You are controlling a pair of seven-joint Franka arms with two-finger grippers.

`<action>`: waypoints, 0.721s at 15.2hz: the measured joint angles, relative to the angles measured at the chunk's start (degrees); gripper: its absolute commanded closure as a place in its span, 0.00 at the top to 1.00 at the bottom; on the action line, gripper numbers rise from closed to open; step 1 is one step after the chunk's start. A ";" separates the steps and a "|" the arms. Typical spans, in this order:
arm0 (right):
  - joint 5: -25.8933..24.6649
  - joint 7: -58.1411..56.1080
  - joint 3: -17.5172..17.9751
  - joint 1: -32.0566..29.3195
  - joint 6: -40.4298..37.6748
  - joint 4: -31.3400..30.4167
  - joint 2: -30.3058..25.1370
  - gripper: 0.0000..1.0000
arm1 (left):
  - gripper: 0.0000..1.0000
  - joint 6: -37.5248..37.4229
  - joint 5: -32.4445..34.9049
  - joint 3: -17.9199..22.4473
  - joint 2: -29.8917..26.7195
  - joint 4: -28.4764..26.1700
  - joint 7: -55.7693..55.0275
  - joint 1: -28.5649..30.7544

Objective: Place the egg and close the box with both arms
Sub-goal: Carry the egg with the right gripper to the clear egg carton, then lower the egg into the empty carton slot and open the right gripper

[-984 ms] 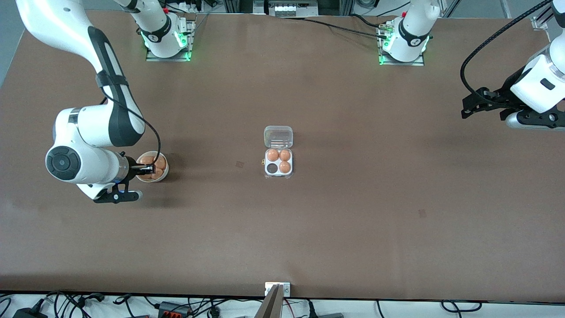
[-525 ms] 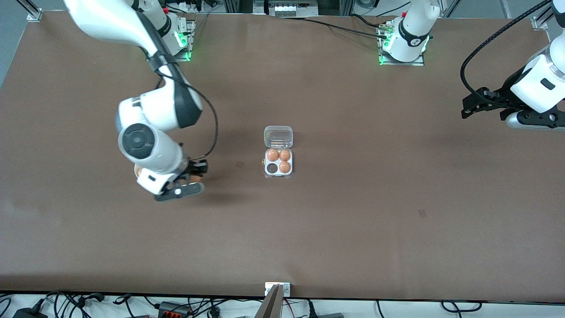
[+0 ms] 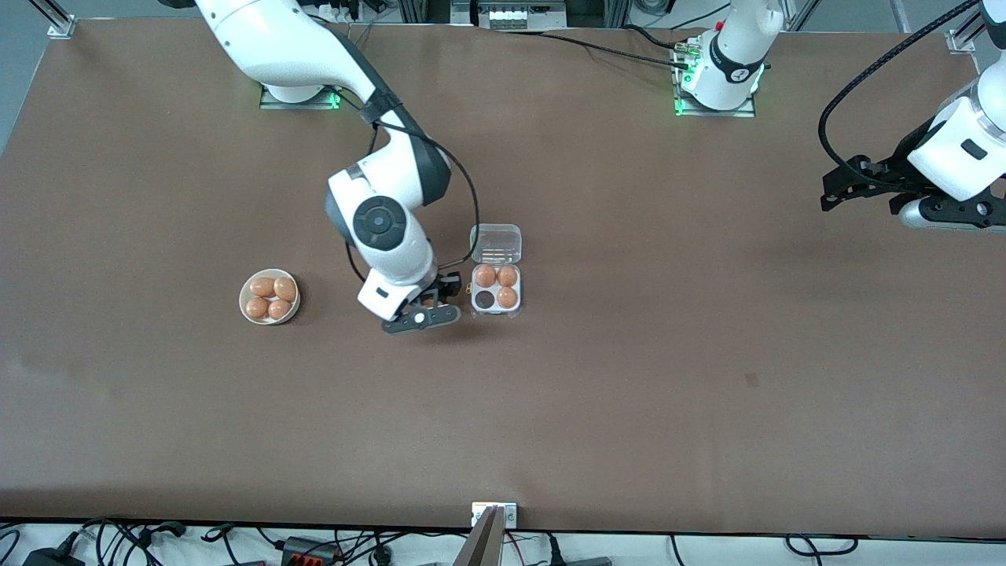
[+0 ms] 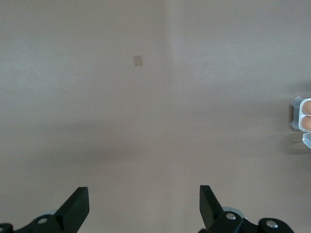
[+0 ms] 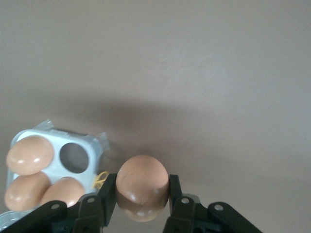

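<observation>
My right gripper (image 3: 431, 303) is shut on an orange-brown egg (image 5: 142, 187) and holds it low over the table, just beside the box on the side toward the right arm's end. The box (image 3: 515, 308) is a whitish four-cell tray; its clear lid (image 3: 496, 243) lies open. It holds three eggs, and the empty cell (image 3: 485, 299) is dark. The box also shows in the right wrist view (image 5: 68, 137), and its edge shows in the left wrist view (image 4: 295, 114). My left gripper (image 3: 839, 189) is open and empty, and waits high over the left arm's end of the table.
A round white bowl (image 3: 243, 297) with several eggs sits toward the right arm's end of the table. A small dark patch (image 3: 752, 380) marks the brown table top. A metal bracket (image 3: 494, 513) sits at the table edge nearest the front camera.
My right gripper has left the bowl with an egg and swung across the table to a spot beside the box. The left arm has not moved.
</observation>
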 measured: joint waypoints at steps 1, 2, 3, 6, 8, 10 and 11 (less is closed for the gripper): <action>0.00 1.42 0.13 1.01 0.23 0.01 0.55 0.00 | 1.00 0.00 0.00 0.00 0.00 0.00 0.00 0.00; 0.00 2.89 0.20 2.02 1.02 0.01 1.12 0.00 | 1.00 0.00 0.00 0.00 0.00 0.00 0.00 0.00; 0.00 4.36 0.22 2.88 2.29 0.02 1.61 0.00 | 1.00 0.00 0.00 0.00 0.00 0.00 0.00 0.00; 0.00 7.92 0.25 4.83 4.53 0.02 2.54 0.00 | 1.00 0.00 0.00 0.00 0.00 0.00 0.00 0.00; 0.00 9.29 0.26 5.67 4.61 0.02 2.79 0.00 | 1.00 0.00 0.00 0.00 0.00 0.00 0.00 -0.01; 0.20 9.92 0.26 5.97 4.68 0.02 3.04 0.00 | 1.00 0.00 0.00 0.00 0.00 0.00 -0.01 -0.01; 0.87 10.03 0.22 5.94 5.09 0.03 3.17 0.00 | 1.00 0.00 0.00 0.00 0.00 0.00 -0.01 0.00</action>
